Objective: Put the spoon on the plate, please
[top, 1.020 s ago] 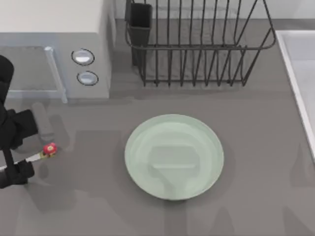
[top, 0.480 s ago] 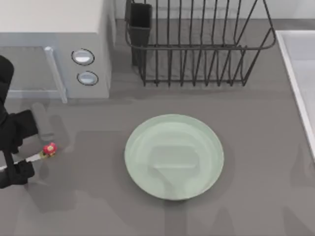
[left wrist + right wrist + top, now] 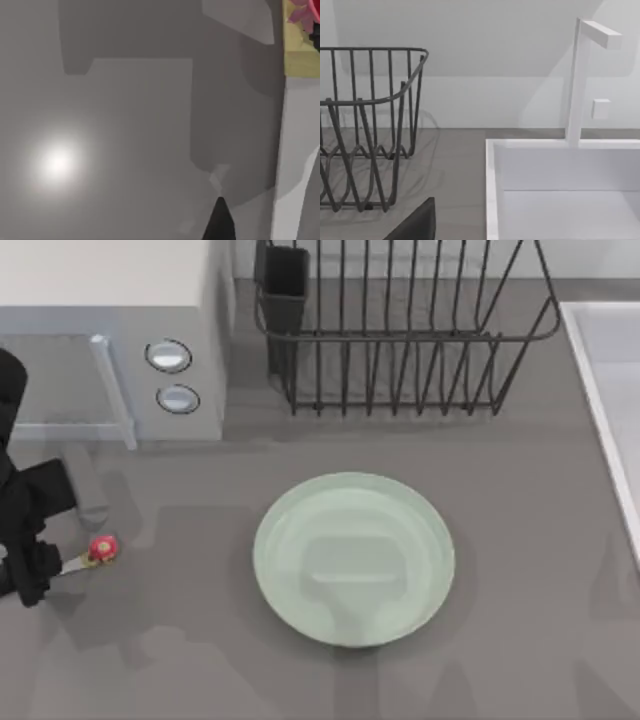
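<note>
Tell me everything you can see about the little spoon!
The spoon has a thin white handle ending in a round red knob with a yellow collar. Its bowl end is hidden under the left hand, which is still open around the handle. It sits near the top view's left edge, over the grey table, well apart from the pale green plate. Whether it touches the table is unclear.
</note>
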{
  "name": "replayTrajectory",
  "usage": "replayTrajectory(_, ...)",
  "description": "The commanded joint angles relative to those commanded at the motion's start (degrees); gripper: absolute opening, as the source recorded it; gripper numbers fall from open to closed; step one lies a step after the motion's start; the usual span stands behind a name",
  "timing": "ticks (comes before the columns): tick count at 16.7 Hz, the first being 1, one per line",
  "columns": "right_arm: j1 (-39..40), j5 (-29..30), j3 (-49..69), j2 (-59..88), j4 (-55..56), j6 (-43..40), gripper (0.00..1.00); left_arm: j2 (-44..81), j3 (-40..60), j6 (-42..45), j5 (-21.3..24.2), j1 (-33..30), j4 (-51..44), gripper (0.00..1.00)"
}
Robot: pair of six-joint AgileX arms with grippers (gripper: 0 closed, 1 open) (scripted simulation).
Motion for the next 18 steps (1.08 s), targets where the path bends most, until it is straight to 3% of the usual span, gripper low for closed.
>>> replayTrajectory(11, 0.0, 0.0, 0.0, 0.0, 0.0, 0.0, 1.0, -6.75, 11.75, -0.38, -0.02, -0.04, -20.43, 0.0)
replayTrajectory(18, 0.0, 0.0, 0.0, 0.0, 0.0, 0.0, 1.0, -7.64, 13.32, -0.29, -0.05, -0.14, -21.9, 0.0)
